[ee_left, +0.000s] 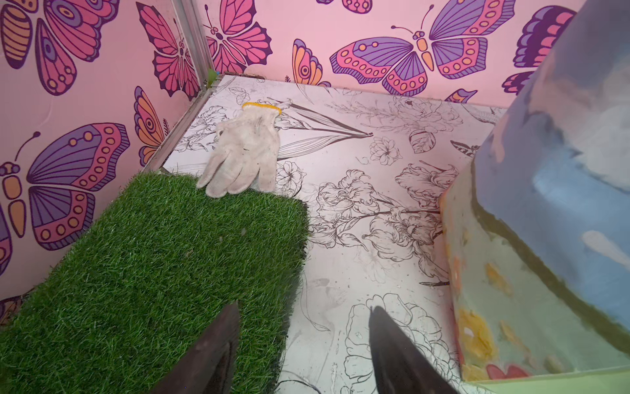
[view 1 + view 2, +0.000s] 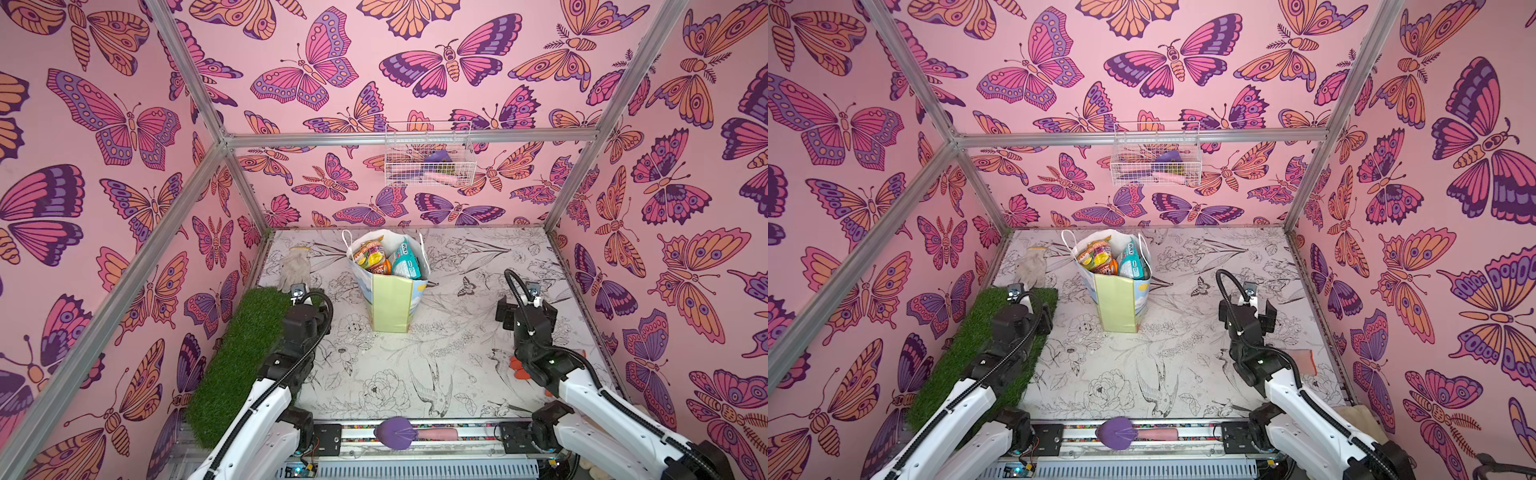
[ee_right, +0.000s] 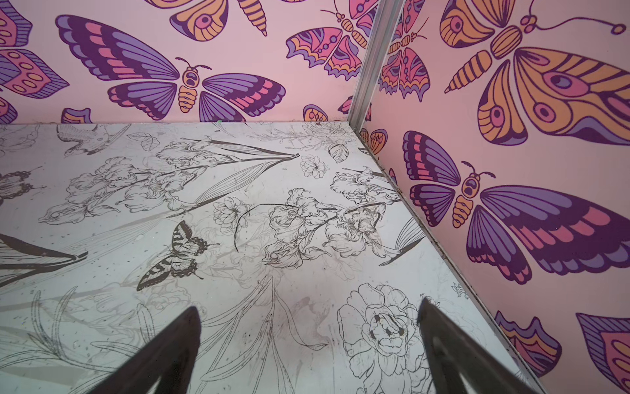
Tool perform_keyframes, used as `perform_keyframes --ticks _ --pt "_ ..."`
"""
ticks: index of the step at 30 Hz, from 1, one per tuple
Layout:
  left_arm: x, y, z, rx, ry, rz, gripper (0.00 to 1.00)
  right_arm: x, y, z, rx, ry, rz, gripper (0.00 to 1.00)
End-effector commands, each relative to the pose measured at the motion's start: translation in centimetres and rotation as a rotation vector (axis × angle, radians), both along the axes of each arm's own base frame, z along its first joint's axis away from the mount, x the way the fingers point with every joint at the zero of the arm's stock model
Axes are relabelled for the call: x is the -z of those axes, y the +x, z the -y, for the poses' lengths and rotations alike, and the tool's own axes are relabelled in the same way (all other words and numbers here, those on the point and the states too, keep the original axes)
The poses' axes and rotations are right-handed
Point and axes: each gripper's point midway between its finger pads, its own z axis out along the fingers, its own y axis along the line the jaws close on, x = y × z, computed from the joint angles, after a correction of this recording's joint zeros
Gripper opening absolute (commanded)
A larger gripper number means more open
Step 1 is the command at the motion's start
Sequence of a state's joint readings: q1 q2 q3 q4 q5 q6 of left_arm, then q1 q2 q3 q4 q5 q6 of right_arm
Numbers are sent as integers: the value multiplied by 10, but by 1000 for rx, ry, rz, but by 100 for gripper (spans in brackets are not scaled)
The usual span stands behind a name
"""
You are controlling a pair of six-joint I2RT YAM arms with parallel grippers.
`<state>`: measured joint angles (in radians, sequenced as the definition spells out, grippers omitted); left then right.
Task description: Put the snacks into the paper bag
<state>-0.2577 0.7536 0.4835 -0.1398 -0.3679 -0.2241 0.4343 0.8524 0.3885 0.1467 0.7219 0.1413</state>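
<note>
Snacks [image 2: 384, 257] fill the open mouth of the paper bag [image 2: 390, 305], an orange packet [image 2: 368, 251] beside a teal packet [image 2: 406, 261]. Their lettering is too small to read. The bag stands upright on the counter [image 2: 457, 365], toward the back. Only the top views show the snacks. The left wrist view shows the bag's blue flowered front and a white glove [image 1: 242, 153] overlapping a grass mat [image 1: 153, 273]. The left hand [image 1: 303, 307] and right hand [image 3: 310, 305] are spread, holding nothing.
</note>
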Motion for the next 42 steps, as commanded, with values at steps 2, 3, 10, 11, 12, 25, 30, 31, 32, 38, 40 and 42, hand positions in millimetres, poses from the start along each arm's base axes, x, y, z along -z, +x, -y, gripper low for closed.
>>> perform_keyframes --ticks 2,3,10,11,12,25,30,31,32,38,40,42 --pt "6 -3 -6 -26 49 7 62 1 -6 8 36 16 14 99" --pt "7 -4 -6 -28 55 5 62 1 -7 9 40 21 15 99" --pt "19 -8 -8 -38 95 -6 62 -1 -13 13 57 38 37 99" --pt "18 -8 -9 -40 100 -3 62 -1 -15 14 62 38 37 99" --pt "18 -8 -9 -41 114 -4 62 -1 -16 16 67 40 38 99" --pt "27 -18 -17 -82 235 -22 61 9 -35 29 88 -17 17 99" --pt "51 -25 -20 -88 240 -58 61 13 -36 29 83 -18 22 99" --pt "56 -27 -21 -91 238 -61 61 14 -36 29 84 -20 21 99" --pt "59 -28 -22 -92 239 -63 61 16 -35 29 84 -21 16 99" --pt "63 -34 -25 -101 240 -47 62 40 -33 28 91 -33 -45 99" --pt "64 -34 -25 -97 240 -53 62 41 -32 28 97 -41 -47 99" --pt "64 -32 -24 -93 242 -59 61 42 -31 28 100 -43 -61 99"
